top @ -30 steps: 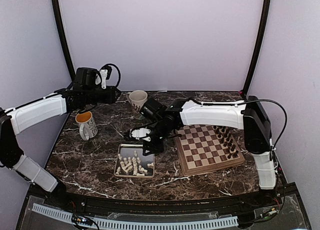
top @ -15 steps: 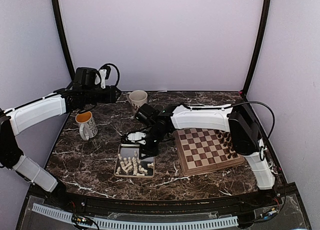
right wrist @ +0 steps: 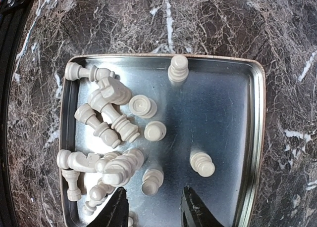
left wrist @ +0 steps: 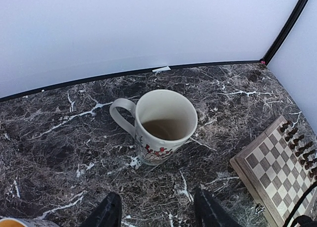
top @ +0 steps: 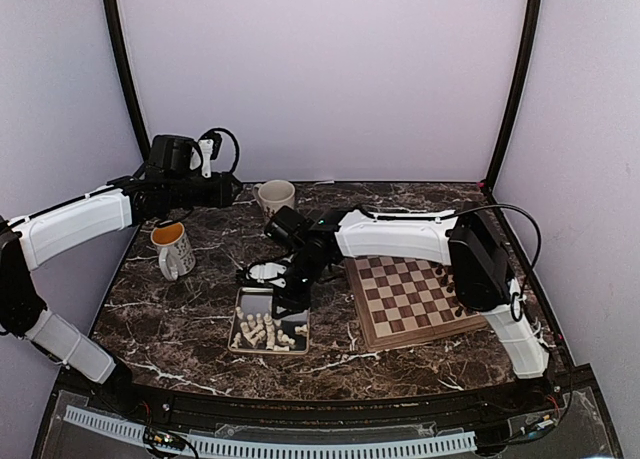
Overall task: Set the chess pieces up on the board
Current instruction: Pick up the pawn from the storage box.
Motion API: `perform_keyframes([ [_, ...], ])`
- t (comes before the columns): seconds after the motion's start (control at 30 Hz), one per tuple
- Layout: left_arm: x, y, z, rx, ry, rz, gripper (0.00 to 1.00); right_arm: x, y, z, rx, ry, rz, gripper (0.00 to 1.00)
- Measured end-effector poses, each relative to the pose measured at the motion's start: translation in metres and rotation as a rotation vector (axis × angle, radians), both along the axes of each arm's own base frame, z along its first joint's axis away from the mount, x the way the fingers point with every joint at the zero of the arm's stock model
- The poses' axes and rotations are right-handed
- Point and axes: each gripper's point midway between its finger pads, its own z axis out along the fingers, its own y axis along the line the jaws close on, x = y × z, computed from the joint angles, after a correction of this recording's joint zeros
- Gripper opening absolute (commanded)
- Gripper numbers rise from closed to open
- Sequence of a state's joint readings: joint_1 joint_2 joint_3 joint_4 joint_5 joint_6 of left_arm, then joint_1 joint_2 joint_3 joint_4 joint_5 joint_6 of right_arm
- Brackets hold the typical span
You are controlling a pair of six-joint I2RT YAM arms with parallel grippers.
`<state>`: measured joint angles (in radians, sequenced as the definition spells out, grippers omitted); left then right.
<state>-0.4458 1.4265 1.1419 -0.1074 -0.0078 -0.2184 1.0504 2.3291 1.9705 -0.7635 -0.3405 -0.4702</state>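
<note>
The right gripper (right wrist: 154, 212) is held low over the silver tray (right wrist: 257, 138). Its jaws are parted to a moderate gap, and nothing is gripped or seen touched. The chess pieces (right wrist: 111, 133) are heaped in the tray, mostly ahead of the claw and toward the left of the wrist view, and many are lying on their sides. One piece (right wrist: 151, 181) is found just ahead of the gap between the fingers. Another (right wrist: 202, 163) is just ahead of the right-hand finger (right wrist: 195, 209).

From the top view, the board (top: 415, 297) is placed to the right of this claw, just beside the tray. Dark pieces (top: 455, 279) are lined along the board's far right side.

The left gripper (left wrist: 158, 212) is held up above the table, with its fingers apart at a medium gap and nothing between them. A white mug (left wrist: 163, 125) is seen upright just ahead of it. An orange-lined mug (top: 172, 247) is set below it, nearer the arm bases.
</note>
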Motion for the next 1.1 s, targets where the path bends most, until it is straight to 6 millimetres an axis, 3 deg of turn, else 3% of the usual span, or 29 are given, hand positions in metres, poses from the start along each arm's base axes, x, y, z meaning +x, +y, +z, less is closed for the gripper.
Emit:
perform_keyframes([
  [0.43, 0.000, 0.000, 0.000, 0.001, 0.000, -0.001, 0.52, -0.005, 0.003, -0.012, -0.017, 0.044, 0.017, 0.25],
  [0.77, 0.000, 0.000, 0.000, 0.005, -0.002, -0.003, 0.52, -0.005, 0.004, -0.017, -0.024, 0.048, 0.017, 0.22],
  [1.1, 0.000, 0.000, 0.000, 0.009, -0.003, -0.005, 0.53, -0.002, 0.006, -0.025, -0.038, 0.044, 0.010, 0.09],
])
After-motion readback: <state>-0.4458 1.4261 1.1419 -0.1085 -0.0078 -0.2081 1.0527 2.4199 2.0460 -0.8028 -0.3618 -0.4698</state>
